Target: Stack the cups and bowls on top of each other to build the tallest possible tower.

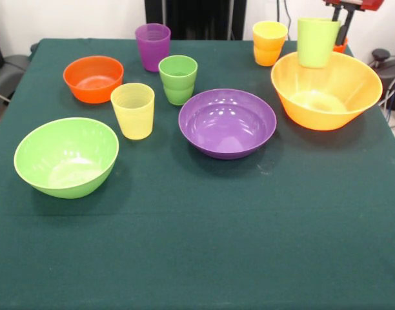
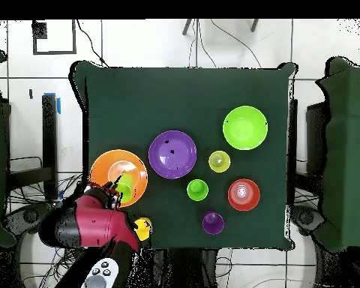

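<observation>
My gripper comes in at the top right of the front view, shut on the rim of the lime green cup. It holds the cup upright just inside the far wall of the largest yellow-orange bowl. From overhead, the gripper and the lime cup are over that bowl. The other bowls are purple, lime green and orange. Standing cups are purple, dark green, pale yellow and yellow-orange. An orange cup peeks out behind the lime cup.
A dark green cloth covers the table. The red arm reaches over the table edge near the yellow-orange cup. Cables lie on the floor beside the table.
</observation>
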You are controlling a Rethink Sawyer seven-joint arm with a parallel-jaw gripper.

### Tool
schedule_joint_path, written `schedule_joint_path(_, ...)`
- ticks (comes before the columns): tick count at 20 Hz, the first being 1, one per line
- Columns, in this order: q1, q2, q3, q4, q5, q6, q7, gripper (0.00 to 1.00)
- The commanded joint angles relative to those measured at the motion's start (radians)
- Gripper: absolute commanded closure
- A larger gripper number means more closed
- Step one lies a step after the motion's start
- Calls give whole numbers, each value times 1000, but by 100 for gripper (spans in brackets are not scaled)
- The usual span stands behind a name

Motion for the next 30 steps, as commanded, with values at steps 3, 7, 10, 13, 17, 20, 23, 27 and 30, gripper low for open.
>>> schedule_joint_path(3, 0, 83, 63, 2, 38, -121, 236, 100)
schedule_joint_path(7, 7, 109, 66, -7, 38, -139, 253, 100)
schedule_joint_path(10, 20, 119, 61, -12, 44, -133, 260, 100)
schedule_joint_path(13, 42, 135, 50, -15, 57, -139, 276, 100)
schedule_joint_path(17, 61, 152, 47, -20, 74, -145, 292, 100)
schedule_joint_path(20, 75, 163, 46, -24, 89, -144, 301, 100)
schedule_joint_path(23, 81, 172, 47, -28, 99, -144, 302, 100)
schedule_joint_path(27, 95, 188, 45, -34, 118, -152, 305, 100)
schedule_joint_path(30, 100, 193, 42, -39, 128, -153, 304, 100)
